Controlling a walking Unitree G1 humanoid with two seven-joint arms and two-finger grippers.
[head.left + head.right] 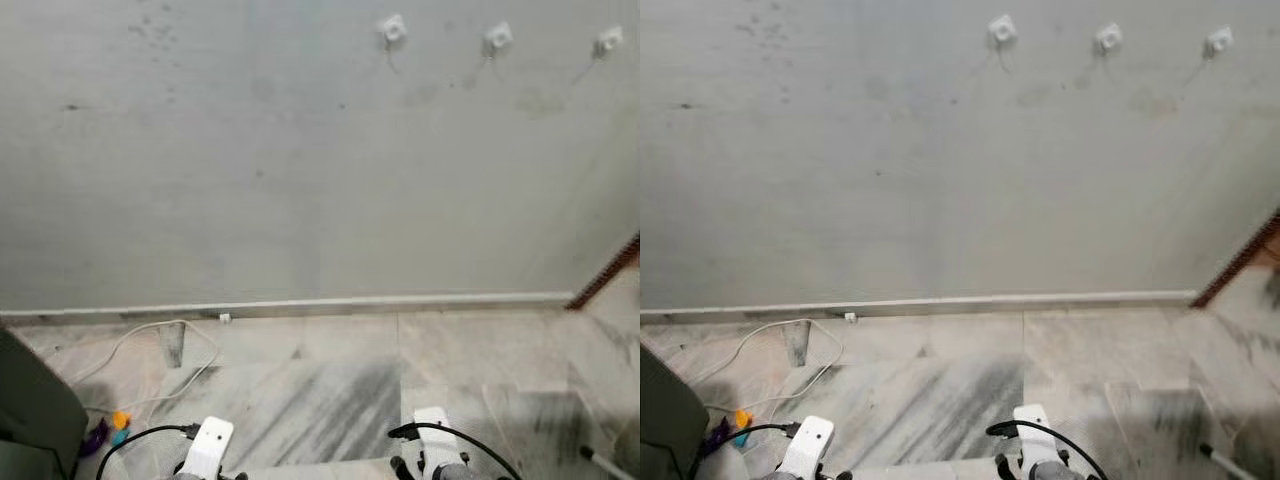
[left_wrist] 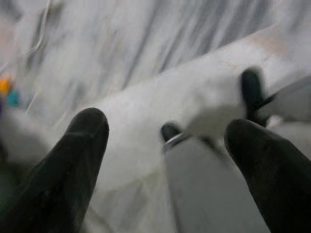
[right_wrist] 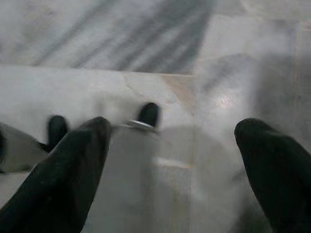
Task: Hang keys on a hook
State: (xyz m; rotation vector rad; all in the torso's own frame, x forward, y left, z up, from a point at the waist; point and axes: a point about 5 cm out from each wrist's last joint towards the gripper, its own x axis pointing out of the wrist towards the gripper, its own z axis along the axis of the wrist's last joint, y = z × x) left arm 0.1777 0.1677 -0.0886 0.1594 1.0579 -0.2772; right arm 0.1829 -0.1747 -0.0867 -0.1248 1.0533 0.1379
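With the left gripper (image 2: 165, 141) and right gripper (image 3: 170, 141) both spread and empty, the wall hooks (image 1: 393, 28) risk remaining out of reach overhead.

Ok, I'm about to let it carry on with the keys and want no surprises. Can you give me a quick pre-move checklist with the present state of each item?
1. Hooks in sight: ok, three white hooks high on the wall.
2. Hooks free: ok, nothing hangs on them.
3. Keys held: not ok, left claw and right claw are both open and hold nothing.
4. Keys located: cannot tell, no keys made out.
5. Floor path: not ok, a white cable lies on the left.
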